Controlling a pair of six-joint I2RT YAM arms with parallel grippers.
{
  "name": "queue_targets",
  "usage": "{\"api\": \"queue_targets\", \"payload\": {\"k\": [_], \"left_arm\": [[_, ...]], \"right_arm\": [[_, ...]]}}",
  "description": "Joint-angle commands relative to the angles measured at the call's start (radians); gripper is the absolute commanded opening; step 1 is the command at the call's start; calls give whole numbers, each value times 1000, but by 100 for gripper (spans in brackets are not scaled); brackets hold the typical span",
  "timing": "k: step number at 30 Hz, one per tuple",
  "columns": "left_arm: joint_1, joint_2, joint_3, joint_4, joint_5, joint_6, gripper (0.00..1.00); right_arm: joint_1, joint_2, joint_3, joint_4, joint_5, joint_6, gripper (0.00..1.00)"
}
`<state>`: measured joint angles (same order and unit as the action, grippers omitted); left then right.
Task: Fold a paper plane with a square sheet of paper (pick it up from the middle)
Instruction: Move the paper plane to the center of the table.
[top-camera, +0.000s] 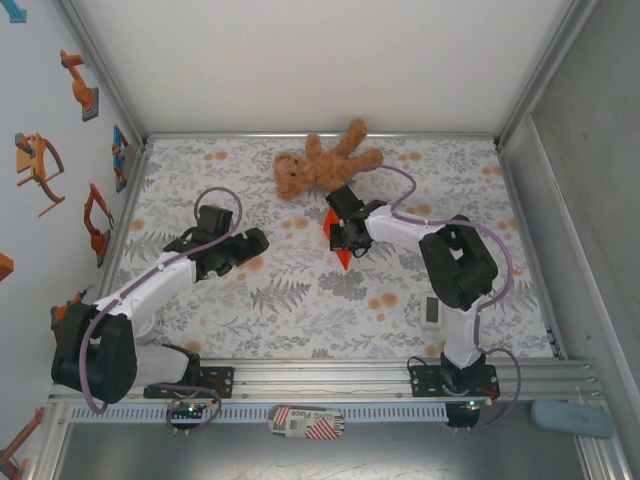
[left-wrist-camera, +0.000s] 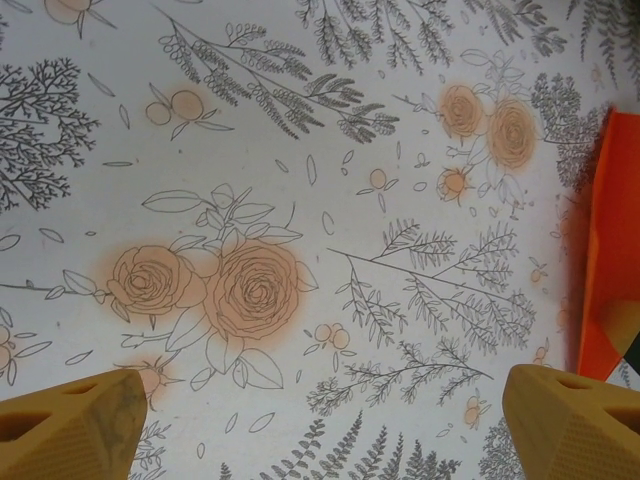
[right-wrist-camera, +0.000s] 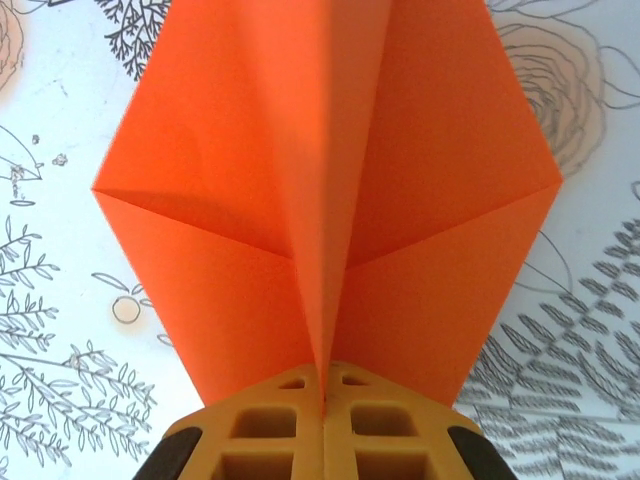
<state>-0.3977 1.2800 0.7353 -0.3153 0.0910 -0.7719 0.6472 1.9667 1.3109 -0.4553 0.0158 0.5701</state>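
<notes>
**A:** Position of the orange paper (top-camera: 342, 257) — where on the bench (top-camera: 300, 300)?

**B:** Towards the far edge, about midway across, just in front of the teddy bear (top-camera: 318, 165). The right gripper (top-camera: 348, 232) has it, jaws pressed together on the centre crease, with the folded flaps spreading to either side.

**A:** Its long axis?

**B:** The crease runs straight out from those jaws. From above, the orange tip points roughly toward the near edge. I can't tell whether the paper rests on the bench or hangs just over it.

**A:** And the left gripper (top-camera: 250, 243)?

**B:** Over bare cloth to the paper's left — near, but apart. Its fingers (left-wrist-camera: 80, 425) are spread wide with nothing between them. The paper's edge sits at the right of its wrist view, so I judge any helping move means reaching rightward, across the crease.
</notes>
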Motion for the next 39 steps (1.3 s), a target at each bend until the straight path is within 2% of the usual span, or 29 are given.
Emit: {"api": "queue_targets", "payload": {"k": [1,3,12,19,30,39], "left_arm": [[5,-8,-3,-25,-12,18,93],[5,0,-1,-26,-12,19,93],[5,12,1,-26,-14,18,94],[5,19,-1,-25,-11,19,95],[5,43,1,-21,-5,20,95],[6,60,4,-15,1,20,96]], "right_arm": [[-6,17,28,-10,-10,-20,8],[-7,22,27,-12,-7,-16,12],[-8,53,32,-25,-8,-15,15],[-7,79,32,-36,14,-15,22],[3,122,37,-84,131,-12,26],[15,153,53,-95,192,26,33]]}}
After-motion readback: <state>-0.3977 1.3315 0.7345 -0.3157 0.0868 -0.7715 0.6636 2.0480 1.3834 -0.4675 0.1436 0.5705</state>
